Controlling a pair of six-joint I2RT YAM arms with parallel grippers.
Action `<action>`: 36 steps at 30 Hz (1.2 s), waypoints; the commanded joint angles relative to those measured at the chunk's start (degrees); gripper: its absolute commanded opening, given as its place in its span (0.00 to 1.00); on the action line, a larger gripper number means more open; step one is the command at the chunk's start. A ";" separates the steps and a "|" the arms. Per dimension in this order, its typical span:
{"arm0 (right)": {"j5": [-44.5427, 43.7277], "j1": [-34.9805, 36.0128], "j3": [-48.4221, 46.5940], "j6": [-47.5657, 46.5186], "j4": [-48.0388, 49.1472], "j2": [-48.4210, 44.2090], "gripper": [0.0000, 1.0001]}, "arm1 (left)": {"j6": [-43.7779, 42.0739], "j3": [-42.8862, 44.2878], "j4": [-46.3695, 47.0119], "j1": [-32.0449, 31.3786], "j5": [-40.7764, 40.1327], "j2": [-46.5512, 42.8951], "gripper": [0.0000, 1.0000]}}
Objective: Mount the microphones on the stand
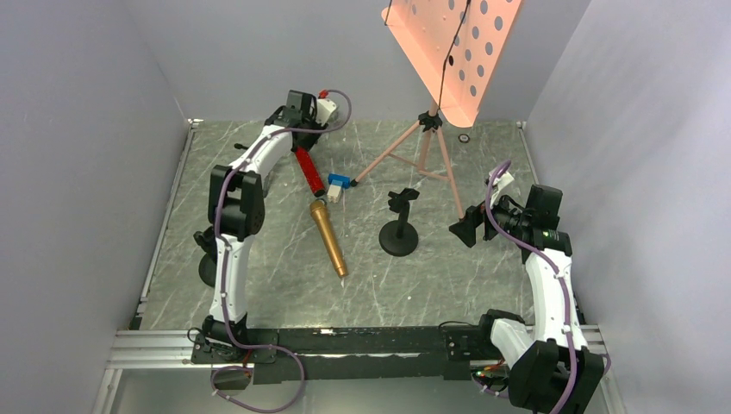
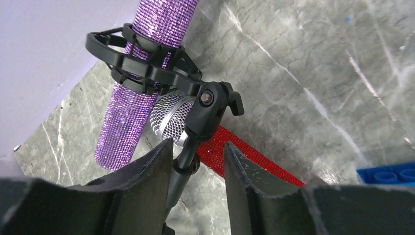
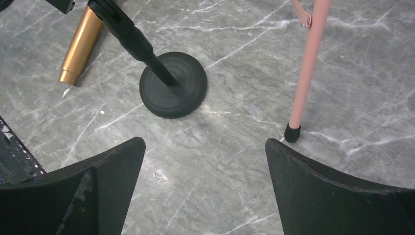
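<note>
- One purple microphone (image 2: 147, 63) sits clipped in the far-left stand (image 2: 208, 115); left tool (image 2: 198, 147) straddles its stem, jaws apart.
- Right tool (image 3: 205, 143) gapes, empty.
- An off-centre squeeze could topple the stand onto the red microphone (image 2: 244, 156).

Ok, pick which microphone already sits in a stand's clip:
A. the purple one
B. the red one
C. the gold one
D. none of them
A: in the left wrist view the black clip rings the purple microphone, while the red microphone and the gold microphone lie flat on the table.
</note>
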State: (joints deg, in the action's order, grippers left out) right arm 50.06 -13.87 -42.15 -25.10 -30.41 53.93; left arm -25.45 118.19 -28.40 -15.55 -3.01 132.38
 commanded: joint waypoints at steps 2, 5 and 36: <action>1.11 0.29 -1.79 -1.33 -0.17 0.12 1.00 | -3.20 2.08 3.21 -0.93 -4.91 2.59 0.47; 1.13 0.25 -1.81 -1.40 -0.26 0.26 1.00 | -3.93 1.61 4.46 -1.04 -6.14 3.00 0.47; 1.00 0.25 -1.82 -1.37 -0.18 -0.15 1.00 | 12.12 -36.32 43.26 10.75 16.93 -29.84 0.00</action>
State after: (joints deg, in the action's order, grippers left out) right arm 50.04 -13.82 -42.15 -25.36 -30.70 54.37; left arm -19.62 85.65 0.12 -8.23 5.56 108.40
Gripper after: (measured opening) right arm 0.995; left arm 0.017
